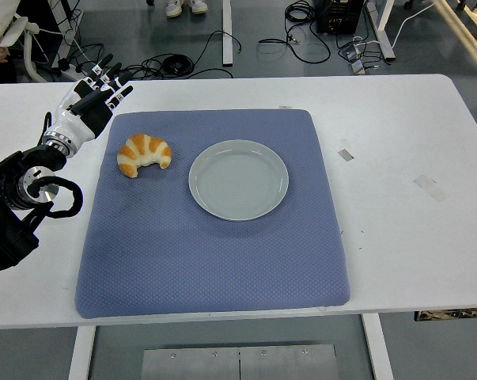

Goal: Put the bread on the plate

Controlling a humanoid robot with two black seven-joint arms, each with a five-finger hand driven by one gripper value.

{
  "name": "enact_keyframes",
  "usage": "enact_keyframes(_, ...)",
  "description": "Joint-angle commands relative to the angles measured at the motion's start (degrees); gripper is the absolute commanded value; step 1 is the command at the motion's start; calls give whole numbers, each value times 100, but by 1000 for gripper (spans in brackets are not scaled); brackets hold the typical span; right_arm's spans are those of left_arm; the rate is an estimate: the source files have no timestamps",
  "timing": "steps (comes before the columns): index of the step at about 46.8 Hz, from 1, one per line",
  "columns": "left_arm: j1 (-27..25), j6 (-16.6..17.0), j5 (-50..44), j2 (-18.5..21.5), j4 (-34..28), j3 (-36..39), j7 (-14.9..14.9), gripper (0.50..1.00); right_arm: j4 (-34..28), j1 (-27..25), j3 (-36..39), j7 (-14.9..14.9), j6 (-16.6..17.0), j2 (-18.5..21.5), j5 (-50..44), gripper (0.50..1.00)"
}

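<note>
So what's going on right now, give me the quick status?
Left hand open, hovering beyond the mat's far-left corner. Croissant on mat, untouched. Plate empty beside it. Nothing between them.

- White table [396, 237], near edge along the bottom of the view.
- Blue quilted mat [214, 261] flat on the middle.
- Bits of tape [429, 187] stuck on the bare top, right of the mat.

left arm: in from left edge | left hand [92, 99]: fingers extended, empty | right arm: unseen
</note>
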Motion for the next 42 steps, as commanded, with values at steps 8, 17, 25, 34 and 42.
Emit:
enact_keyframes(8, 9, 0, -30, 18, 2, -25, -123, 983, 1, 1, -1, 0, 0, 0, 1, 1000)
enact_keyframes(17, 18, 0, -29, 27, 37, 36, -114, 983, 1, -8, -1, 0, 0, 0, 1, 1000)
enact_keyframes(25, 1, 70, -38, 27, 81, -7, -87, 983, 1, 1, -1, 0, 0, 0, 1, 1000)
enact_keyframes(34, 9, 97, -21, 35, 142, 54, -70, 983, 1, 1, -1, 0, 0, 0, 1, 1000)
enact_keyframes(42, -26, 79, -21, 44, 257, 45, -79, 983, 1, 1, -1, 0, 0, 0, 1, 1000)
